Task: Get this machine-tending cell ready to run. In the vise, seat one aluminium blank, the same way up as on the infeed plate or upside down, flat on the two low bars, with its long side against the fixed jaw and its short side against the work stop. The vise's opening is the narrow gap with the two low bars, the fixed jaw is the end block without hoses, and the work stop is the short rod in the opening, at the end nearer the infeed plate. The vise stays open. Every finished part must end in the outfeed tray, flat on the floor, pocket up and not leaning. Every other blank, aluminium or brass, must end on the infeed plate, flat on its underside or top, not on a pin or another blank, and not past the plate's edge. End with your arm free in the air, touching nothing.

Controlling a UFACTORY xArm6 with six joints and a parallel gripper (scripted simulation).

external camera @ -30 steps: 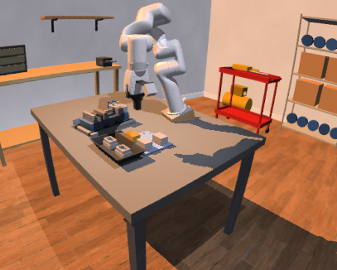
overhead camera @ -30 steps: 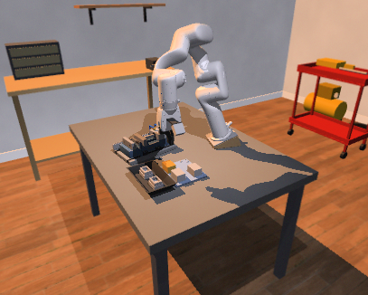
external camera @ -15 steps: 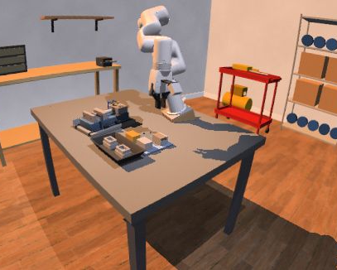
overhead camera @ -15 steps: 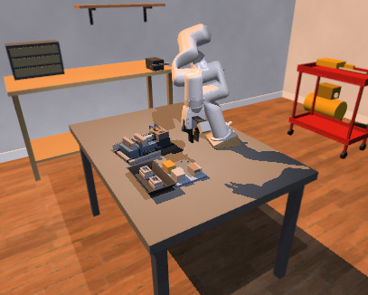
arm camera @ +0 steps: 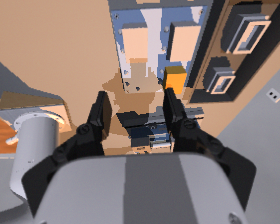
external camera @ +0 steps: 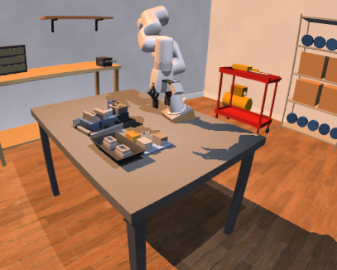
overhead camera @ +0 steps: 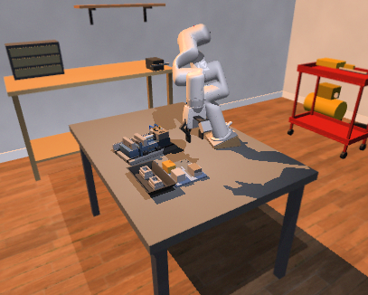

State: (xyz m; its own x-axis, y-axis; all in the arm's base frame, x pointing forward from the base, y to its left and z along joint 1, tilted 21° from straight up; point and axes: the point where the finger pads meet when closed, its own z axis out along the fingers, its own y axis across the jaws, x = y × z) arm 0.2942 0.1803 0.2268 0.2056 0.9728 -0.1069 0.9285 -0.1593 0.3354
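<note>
From the top camera, going left to right, I see a wooden workbench (overhead camera: 78,76) against the grey wall with a dark drawer cabinet (overhead camera: 34,59) on it. In front stands my brown square work table (overhead camera: 240,181). On its left part sits the blue-grey machine vise (overhead camera: 141,144), and what lies in its opening is too small for me to tell. Just in front of the vise is the dark rectangular outfeed tray (overhead camera: 143,185), with two pale finished parts (overhead camera: 150,176) lying in it, pockets facing up. Touching the tray's right side is the light blue infeed plate (overhead camera: 196,179). On that plate I see one orange brass blank (overhead camera: 169,166) and two pale aluminium blanks (overhead camera: 186,172) beside it, all lying flat.

Right of the vise, my white six-joint arm (overhead camera: 204,90) is folded up close over its own base. Its black two-finger gripper (overhead camera: 186,133) hangs above the table, apart from the vise and touching nothing. In the wrist camera the fingers are spread well apart with nothing between them, and the plate, brass blank and tray show beyond them.

Far right, a red wheeled cart (overhead camera: 361,76) carrying a yellow tank (overhead camera: 325,105) stands by the cream wall
</note>
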